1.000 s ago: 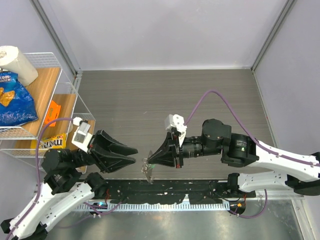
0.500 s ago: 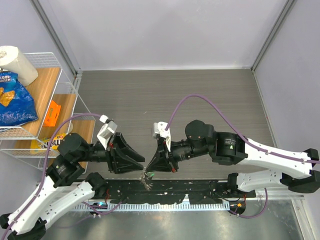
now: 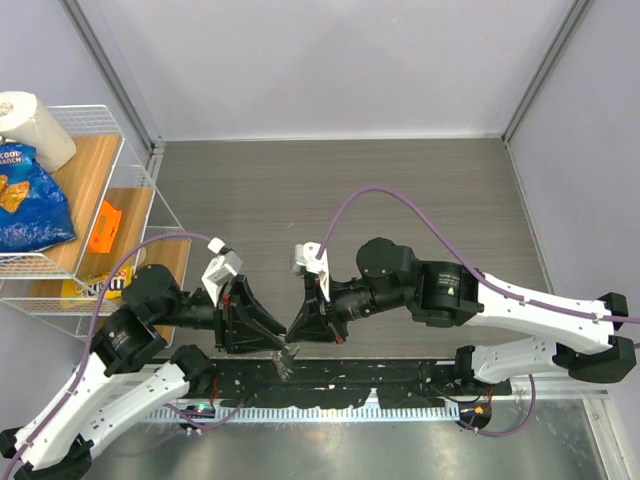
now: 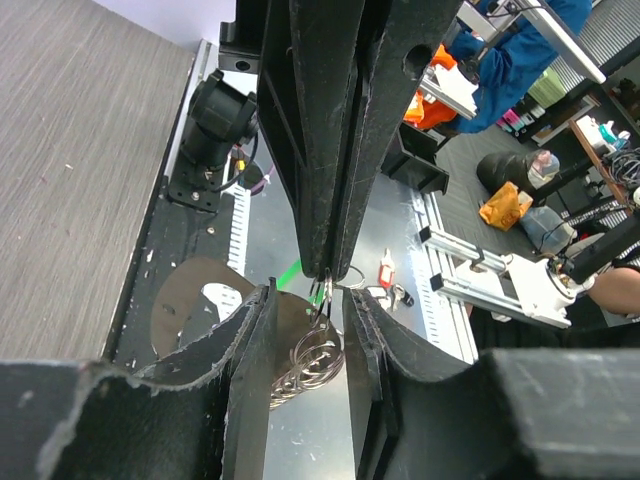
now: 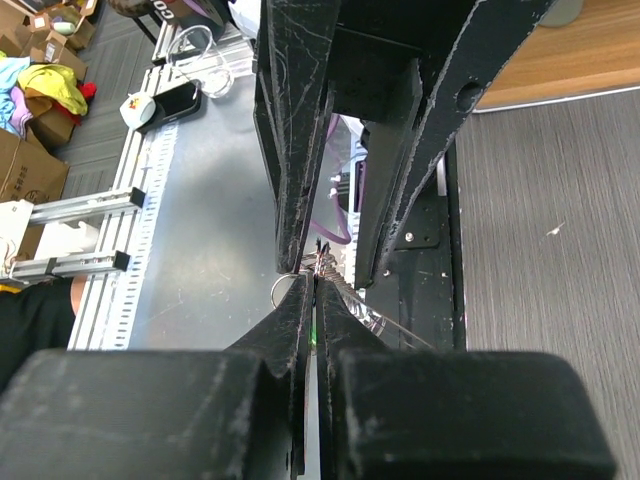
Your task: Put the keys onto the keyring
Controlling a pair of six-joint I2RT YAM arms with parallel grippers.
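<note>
the left wrist view shows the thin silver metal keyring (image 4: 318, 350) pinched by the right gripper's (image 4: 323, 272) closed tips, its chain seemingly hanging straight below them, between the left gripper's (image 4: 307, 296) parted fingers.

Chip bag (image 3: 30, 205) and paper roll (image 3: 35, 125) on shelf (image 3: 92, 165).

The keyring (image 4: 313, 358) is hanging in the air, its thin silver loops dangling just under the closed tips of the right gripper (image 4: 325, 272) and between the spread fingers of the left gripper (image 4: 308, 297). The green key (image 4: 289, 273) is showing only as a sliver beside the pinch.
</note>
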